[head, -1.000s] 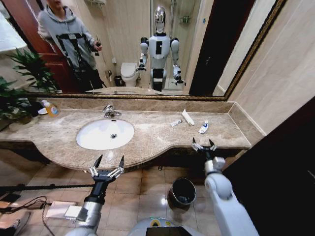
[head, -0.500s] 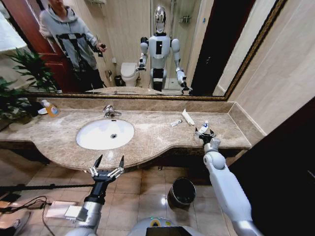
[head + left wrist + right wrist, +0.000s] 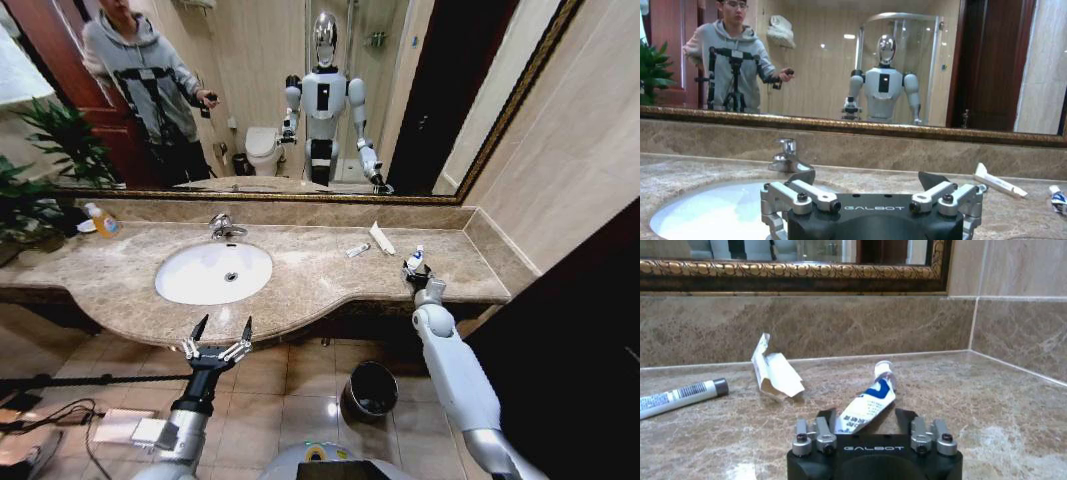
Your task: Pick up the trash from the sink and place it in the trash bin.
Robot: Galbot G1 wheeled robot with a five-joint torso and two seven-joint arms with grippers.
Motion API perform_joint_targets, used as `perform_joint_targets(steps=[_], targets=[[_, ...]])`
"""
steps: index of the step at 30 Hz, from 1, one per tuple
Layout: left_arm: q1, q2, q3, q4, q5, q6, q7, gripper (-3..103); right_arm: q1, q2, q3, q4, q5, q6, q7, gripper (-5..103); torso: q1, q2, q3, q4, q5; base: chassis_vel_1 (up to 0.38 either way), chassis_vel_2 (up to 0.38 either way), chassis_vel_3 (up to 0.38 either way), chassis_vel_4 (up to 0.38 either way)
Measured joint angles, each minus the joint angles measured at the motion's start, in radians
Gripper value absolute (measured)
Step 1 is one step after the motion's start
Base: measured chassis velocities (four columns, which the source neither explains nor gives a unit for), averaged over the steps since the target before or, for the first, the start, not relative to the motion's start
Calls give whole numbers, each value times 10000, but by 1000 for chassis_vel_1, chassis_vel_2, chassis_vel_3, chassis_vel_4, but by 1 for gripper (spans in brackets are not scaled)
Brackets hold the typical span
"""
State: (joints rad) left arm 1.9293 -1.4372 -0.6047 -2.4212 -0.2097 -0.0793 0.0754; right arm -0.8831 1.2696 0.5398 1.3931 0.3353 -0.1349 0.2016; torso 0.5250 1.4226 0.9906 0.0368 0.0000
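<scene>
Right gripper point(image 3: 865, 419) low over countertop point(image 3: 300, 270), well right of sink point(image 3: 213, 272), jaws partly open astride blue-marked tube point(image 3: 867, 402); contact apparently not made. White folded sachet point(image 3: 777, 371) and dark-capped tube point(image 3: 681, 396) near, nearer to sink edge. Left gripper point(image 3: 218, 331) wide open, empty, before sink. Trash bin point(image 3: 370, 391) on floor below countertop.

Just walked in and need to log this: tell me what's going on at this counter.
The robot's right hand is reaching over the beige marble countertop, its open fingers on either side of the end of a white squeeze tube with blue markings. A folded white sachet and a white tube with a dark cap lie beside it. The left hand hangs open in front of the white oval sink. The small round black bin stands on the floor.
</scene>
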Motion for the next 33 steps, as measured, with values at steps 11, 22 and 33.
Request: perform_joint_targets(steps=[11,22,33], targets=[[0,0,0,0,0,0,0,100,-192,-100,45,237,324,-60,10,19,0,1,0,0,-1,0,0,0,0],[0,0,0,0,0,0,0,100,-376,-24,12,703,354,-109,103,0,0,1,0,0,-1,0,0,0,0],[0,0,0,0,0,0,0,100,-1438,-117,43,2224,409,-35,206,0,0,1,-1,-1,0,0,0,0,0]])
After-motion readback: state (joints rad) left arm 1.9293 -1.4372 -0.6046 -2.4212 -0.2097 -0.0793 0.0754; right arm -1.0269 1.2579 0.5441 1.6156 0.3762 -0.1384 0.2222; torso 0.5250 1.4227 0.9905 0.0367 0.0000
